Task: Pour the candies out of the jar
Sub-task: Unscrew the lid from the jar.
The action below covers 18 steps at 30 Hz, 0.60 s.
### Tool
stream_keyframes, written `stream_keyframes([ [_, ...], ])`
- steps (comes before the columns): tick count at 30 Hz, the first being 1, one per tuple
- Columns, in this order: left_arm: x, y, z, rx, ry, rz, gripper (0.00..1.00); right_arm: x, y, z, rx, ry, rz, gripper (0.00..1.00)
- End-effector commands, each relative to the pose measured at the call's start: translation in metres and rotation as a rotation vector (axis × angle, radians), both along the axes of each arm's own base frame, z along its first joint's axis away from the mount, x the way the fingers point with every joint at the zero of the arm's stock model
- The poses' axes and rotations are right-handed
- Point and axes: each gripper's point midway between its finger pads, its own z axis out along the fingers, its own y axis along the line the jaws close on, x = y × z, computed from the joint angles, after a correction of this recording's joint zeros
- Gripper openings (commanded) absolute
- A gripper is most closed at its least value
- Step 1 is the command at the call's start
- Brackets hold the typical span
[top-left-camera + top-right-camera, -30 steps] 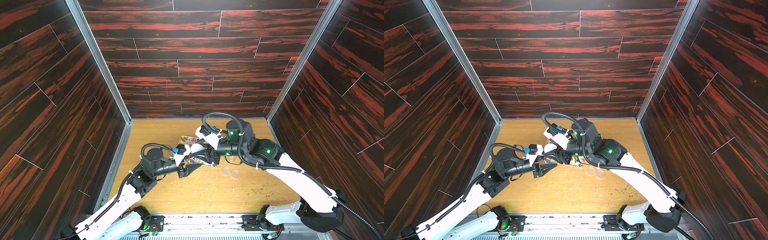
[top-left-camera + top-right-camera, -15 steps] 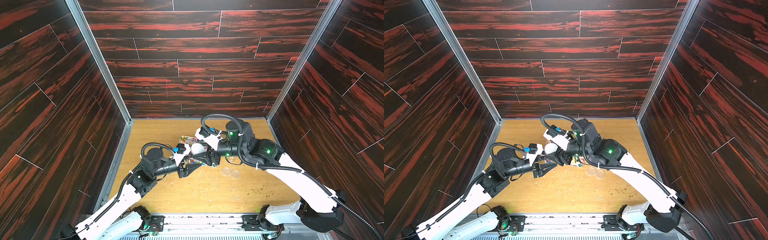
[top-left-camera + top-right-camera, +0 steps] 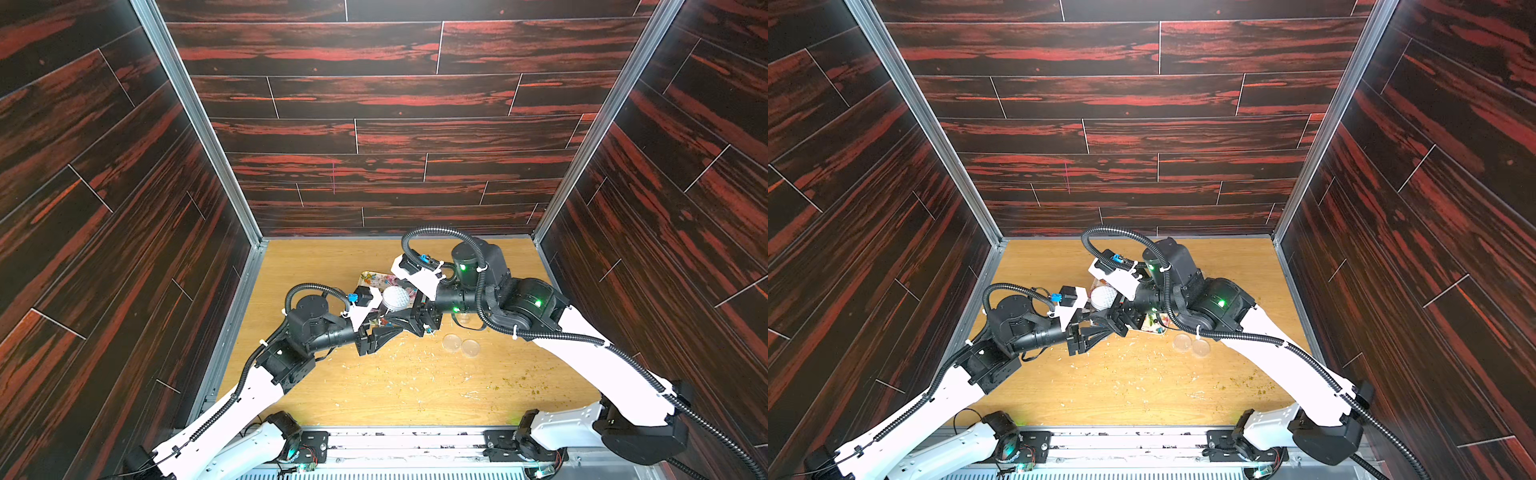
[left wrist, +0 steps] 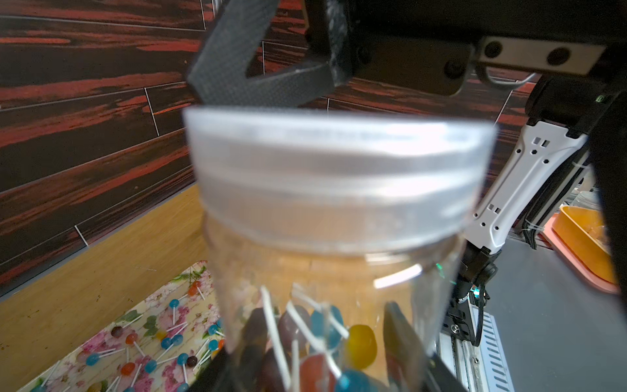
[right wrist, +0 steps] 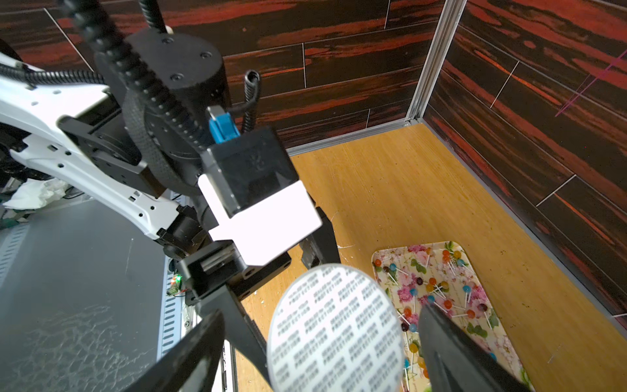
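The wooden table (image 3: 374,257) carries the whole job, and the two arms meet over its middle. On it lies the flowered tray (image 5: 481,325), with a good number of the candies (image 5: 432,281) already scattered across it, sticks pointing every way. The rest sit in the bottom of the clear jar (image 4: 325,288), which is upright and held off the table, close beside the tray. The left gripper (image 4: 325,332) is pinching the jar low down, one finger on each side. The pale lid (image 5: 336,325) is seated on the jar; whether it is screwed tight cannot be told. The right gripper (image 5: 320,312) has its jaws spread wide on either side of that lid, touching nothing. The risks follow from this: tip the jar now and nothing comes out. If the right jaws close off-centre on the smooth rim, they may slip. A hard twist could turn the slick jar within the left pinch. Poured beside the tray, candies would roll among the crumbs (image 3: 415,365)
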Motion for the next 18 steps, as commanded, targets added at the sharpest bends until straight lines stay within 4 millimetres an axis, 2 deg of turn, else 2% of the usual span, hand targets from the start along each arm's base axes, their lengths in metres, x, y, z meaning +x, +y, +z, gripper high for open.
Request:
stream_keyframes([
  [1,0.0,0.001,0.014,-0.028,-0.034,0.005,0.42,-0.008,-0.014,0.027,0.048,-0.043,-0.009,0.95],
  [3,0.001,0.001,0.013,-0.026,-0.033,0.006,0.42,-0.007,-0.018,0.029,0.051,-0.047,-0.029,0.99],
  [10,0.002,0.002,0.012,-0.018,-0.036,0.017,0.42,-0.008,-0.028,0.041,0.132,0.028,-0.111,0.99],
  [13,0.002,0.003,0.011,-0.007,-0.039,0.023,0.42,0.003,-0.035,0.038,0.152,0.127,-0.234,0.99],
  [18,0.003,0.004,0.009,0.002,-0.041,0.03,0.42,0.014,-0.036,0.032,0.19,0.273,-0.385,0.87],
])
